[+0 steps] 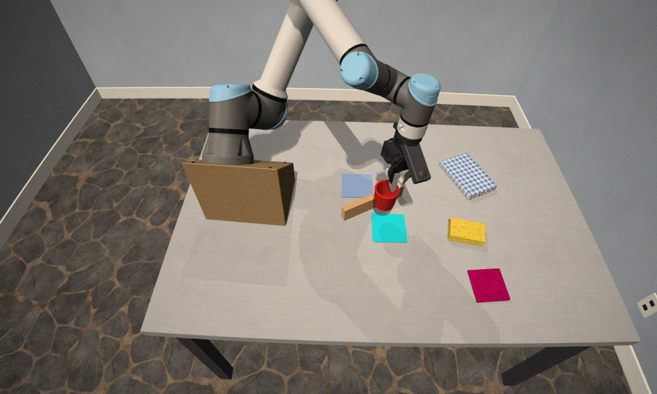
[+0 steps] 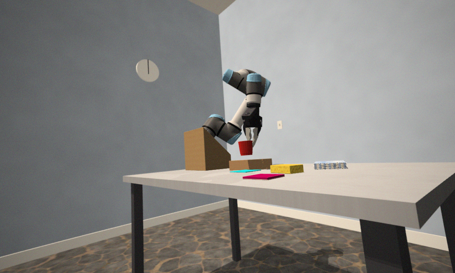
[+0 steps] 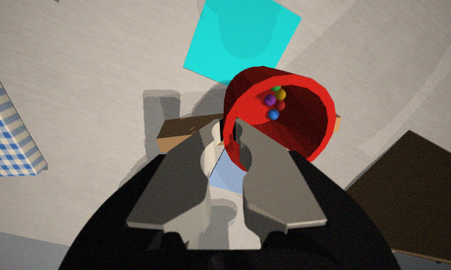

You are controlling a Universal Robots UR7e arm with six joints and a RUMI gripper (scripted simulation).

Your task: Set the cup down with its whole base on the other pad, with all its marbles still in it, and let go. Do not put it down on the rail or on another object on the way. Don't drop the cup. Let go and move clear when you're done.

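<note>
My gripper (image 1: 398,183) is shut on the rim of the red cup (image 1: 385,195) and holds it in the air, upright, above the wooden rail (image 1: 357,207). In the wrist view the fingers pinch the cup's wall (image 3: 281,112), and several coloured marbles (image 3: 274,102) lie in its bottom. The rail (image 3: 180,129) shows partly under the cup. The cyan pad (image 1: 388,227) lies just beyond the rail, near the camera; the light blue pad (image 1: 356,185) lies behind it. From the side the cup (image 2: 245,147) hangs clear above the rail (image 2: 250,164).
A checked cloth block (image 1: 467,174) lies at the back right, a yellow sponge (image 1: 466,231) to the right of the cyan pad, and a magenta pad (image 1: 488,284) near the front right. The brown wooden base box (image 1: 242,191) stands at the left.
</note>
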